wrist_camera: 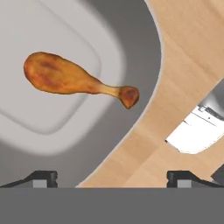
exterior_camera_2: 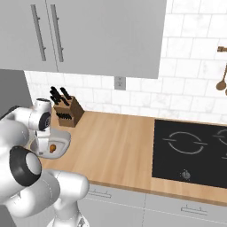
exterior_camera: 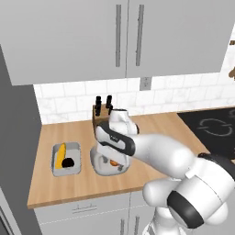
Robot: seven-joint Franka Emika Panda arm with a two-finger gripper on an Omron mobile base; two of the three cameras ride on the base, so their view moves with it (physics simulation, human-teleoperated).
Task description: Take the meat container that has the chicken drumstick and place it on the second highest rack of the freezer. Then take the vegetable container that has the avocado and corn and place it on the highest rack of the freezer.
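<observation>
The arm is bent low over the meat container [exterior_camera: 110, 166], which sits on the counter [exterior_camera: 151, 137] towards its left end, a little back from the front edge and just in front of the knife block [exterior_camera: 102, 114]. The chicken drumstick [wrist_camera: 76, 81] lies inside it, bone end pointing at the rim. Beside it, nearer the counter's left edge, stands the vegetable container [exterior_camera: 65, 158] with the corn [exterior_camera: 60, 155] and the avocado [exterior_camera: 69, 162].

The step in hand looks like grasping the meat tray. From the hand view the gripper [wrist_camera: 111, 178] stands spread wide, one fingertip over the grey tray wall and the other over bare wood, so the rim runs between them. To do it well I'd drop straight down until the rim is properly between the pads, pinch the wall, not the meat, and lift level so the drumstick doesn't roll out.

The forearm reaches leftward across the counter, the wrist turned down so the hand points nearly straight at the tray
</observation>
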